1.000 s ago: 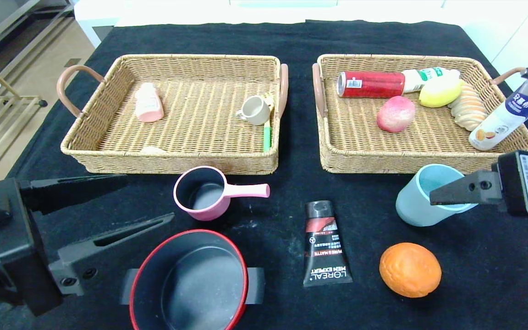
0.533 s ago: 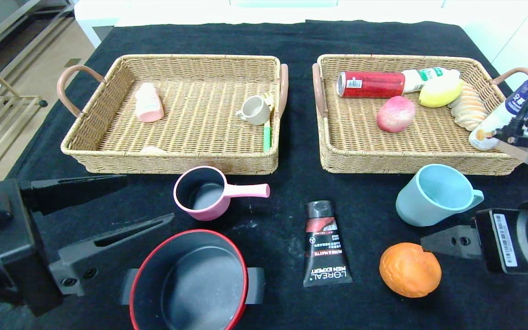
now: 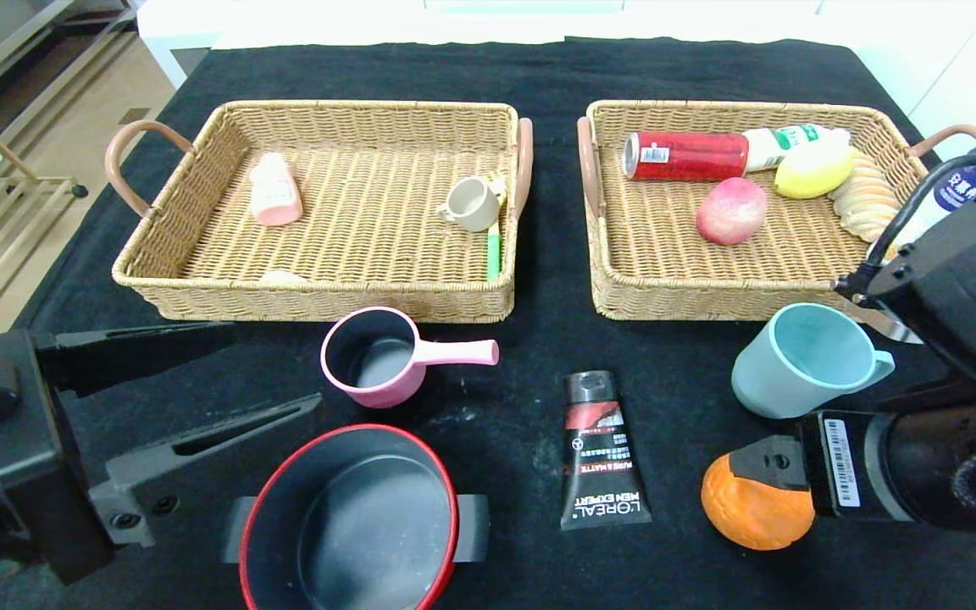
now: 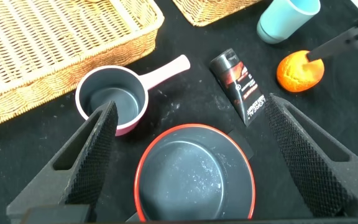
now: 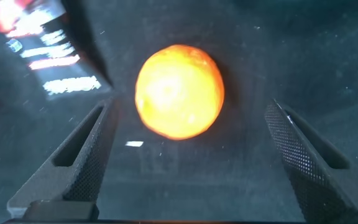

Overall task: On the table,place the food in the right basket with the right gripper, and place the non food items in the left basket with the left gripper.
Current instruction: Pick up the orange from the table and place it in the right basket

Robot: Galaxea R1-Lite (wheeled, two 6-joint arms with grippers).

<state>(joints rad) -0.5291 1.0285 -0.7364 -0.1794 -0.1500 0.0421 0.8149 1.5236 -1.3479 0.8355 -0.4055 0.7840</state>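
On the black cloth-covered table point(image 3: 505, 72), the right tool point(image 5: 188, 162) hangs over a round, dimpled orange point(image 3: 751, 512), its flat ridged fingers spread wide to either side and gripping nothing. The left tool point(image 4: 191, 158) is parked near the table's front left, also spread and empty, above a round black pot with a red rim point(image 3: 352, 517). Near it lie a pink ladle-shaped cup point(image 3: 386, 356), a dark squeezable tube point(image 3: 600, 449) and a smooth pale blue mug point(image 3: 801, 360). Two rectangular woven wicker baskets point(image 3: 327, 292) point(image 3: 674, 296) sit behind.
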